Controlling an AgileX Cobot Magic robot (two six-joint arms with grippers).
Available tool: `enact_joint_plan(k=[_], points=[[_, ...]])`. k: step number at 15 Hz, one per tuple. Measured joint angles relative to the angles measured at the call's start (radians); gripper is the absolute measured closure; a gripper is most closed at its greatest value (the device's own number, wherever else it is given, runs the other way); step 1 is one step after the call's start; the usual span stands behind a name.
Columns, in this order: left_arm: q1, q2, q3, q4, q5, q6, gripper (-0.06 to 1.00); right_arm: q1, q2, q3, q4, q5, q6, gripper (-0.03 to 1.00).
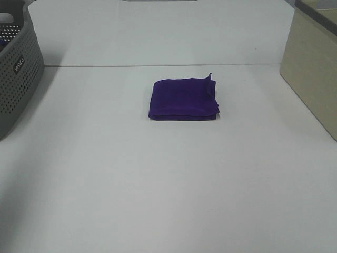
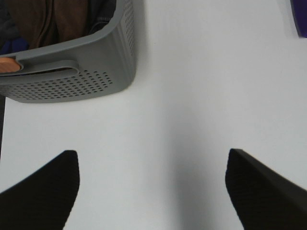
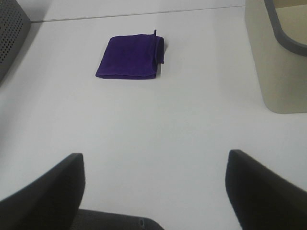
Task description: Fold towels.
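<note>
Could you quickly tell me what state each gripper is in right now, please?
Left gripper: open, holding nothing, over bare table near the grey basket.
Right gripper: open, holding nothing, apart from the folded purple towel.

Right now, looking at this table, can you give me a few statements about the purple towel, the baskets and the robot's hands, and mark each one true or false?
1. The purple towel lies folded into a small, compact shape on the white table. True.
2. The left hand is gripping the towel. False: it is open over bare table, holding nothing.
3. A grey perforated basket stands at the left side of the table. True.
4. The towel lies inside the grey basket. False: it lies on the table, apart from the basket.
5. The right hand is open and empty, with the towel lying ahead of it. True.
6. The beige bin stands on top of the towel. False: it stands at the right edge, well clear of the towel.
</note>
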Motion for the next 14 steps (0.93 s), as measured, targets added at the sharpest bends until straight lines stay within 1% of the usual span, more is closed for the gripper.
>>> enact_joint_plan(k=[3, 4, 6, 7, 8, 12, 14], points=[[0.0, -0.252, 0.153, 0.001, -0.033, 0.0, 0.18, 0.0, -0.151, 0.113, 0.0, 0.0, -0.011, 0.18], [0.0, -0.286, 0.174, 0.001, -0.034, 0.0, 0.18, 0.0, -0.171, 0.13, 0.0, 0.0, -0.014, 0.18], [0.0, -0.444, 0.245, 0.001, -0.031, -0.003, 0.18, 0.0, -0.268, 0.188, 0.0, 0.001, -0.045, 0.18], [0.0, -0.592, 0.299, 0.001, -0.001, -0.013, 0.18, 0.0, -0.368, 0.238, 0.0, 0.001, -0.056, 0.18], [0.0, -0.659, 0.314, 0.001, 0.027, -0.015, 0.18, 0.0, -0.413, 0.261, 0.0, 0.001, -0.058, 0.18], [0.0, -0.879, 0.362, 0.001, 0.127, -0.017, 0.18, 0.0, -0.529, 0.343, -0.003, 0.004, -0.061, 0.18], [0.0, -0.905, 0.398, -0.002, 0.156, -0.019, 0.18, 0.0, -0.529, 0.385, -0.004, 0.004, -0.084, 0.18]])
